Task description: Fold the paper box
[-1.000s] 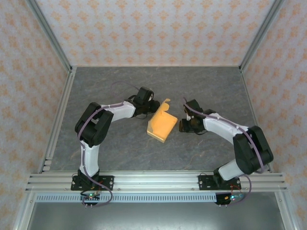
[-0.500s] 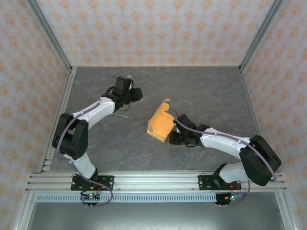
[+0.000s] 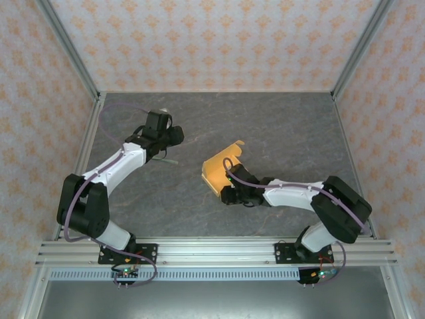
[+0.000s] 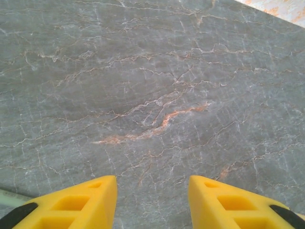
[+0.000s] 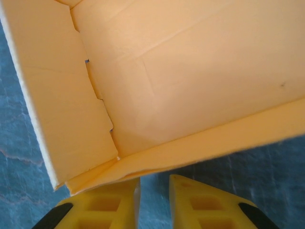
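Observation:
The paper box (image 3: 218, 171) is orange-yellow card, partly folded into an open tray with one tabbed flap (image 3: 234, 147) standing up at its far end. It lies mid-table. My right gripper (image 3: 229, 193) is at the box's near edge. In the right wrist view the box (image 5: 190, 71) shows its creased inner walls, and its lower edge lies just over the left fingertip. The right gripper (image 5: 155, 180) has a narrow gap with only table between the fingers. My left gripper (image 3: 176, 135) is far to the box's left. In its wrist view the left gripper (image 4: 152, 180) stands nearly half open over bare table.
A thin pale stick (image 3: 170, 160) lies on the grey marbled table (image 3: 285, 126) near the left gripper. Aluminium frame rails (image 3: 83, 159) and patterned walls close in the left, right and back sides. The metal rail (image 3: 212, 251) holding the arm bases runs along the near edge.
The left arm has swung away from the box toward the back left. The right gripper has slid from the box's right side round to its near edge, and the box has tilted and turned a little.

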Controlling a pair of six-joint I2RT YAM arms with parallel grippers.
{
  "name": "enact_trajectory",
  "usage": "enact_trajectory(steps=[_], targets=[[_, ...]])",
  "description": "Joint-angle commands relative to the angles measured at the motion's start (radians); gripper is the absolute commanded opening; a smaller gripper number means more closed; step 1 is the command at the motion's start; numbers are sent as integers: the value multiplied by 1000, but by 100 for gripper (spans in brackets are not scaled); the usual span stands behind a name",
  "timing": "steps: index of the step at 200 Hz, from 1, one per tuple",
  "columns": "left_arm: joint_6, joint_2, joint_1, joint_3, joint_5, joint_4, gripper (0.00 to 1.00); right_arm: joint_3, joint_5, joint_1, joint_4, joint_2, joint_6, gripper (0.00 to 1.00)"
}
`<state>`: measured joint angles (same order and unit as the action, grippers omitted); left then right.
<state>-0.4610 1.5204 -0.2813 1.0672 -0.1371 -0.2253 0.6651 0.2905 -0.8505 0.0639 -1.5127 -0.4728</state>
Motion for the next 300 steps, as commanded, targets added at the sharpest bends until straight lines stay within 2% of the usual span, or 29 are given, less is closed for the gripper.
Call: enact_trajectory(steps=[1,53,114,140,174,219,258,300], targets=[[30,-35,4,-27,56,-26,44,40,-47,-4,-89,-31,-33,22],[12,-60,36,-108,54,0,44,107,-115,-4,-172,-142,-29,22],[2,-111,99,-208,86,-3,46,222,-161,-4,-135,-217,48,24],[7,-147,125,-249,94,-21,49,187,-120,-8,-128,-170,97,29],[20,-217,125,-283,156,-58,58,149,-148,-49,-63,-43,222,38],[-11,-269,125,-309,202,-135,70,137,-121,-50,-40,88,314,45],[-68,-180,120,-292,180,-156,72,157,-99,-50,-43,105,349,51],[-121,-69,71,-240,227,-187,75,129,-144,-50,-35,161,403,59]])
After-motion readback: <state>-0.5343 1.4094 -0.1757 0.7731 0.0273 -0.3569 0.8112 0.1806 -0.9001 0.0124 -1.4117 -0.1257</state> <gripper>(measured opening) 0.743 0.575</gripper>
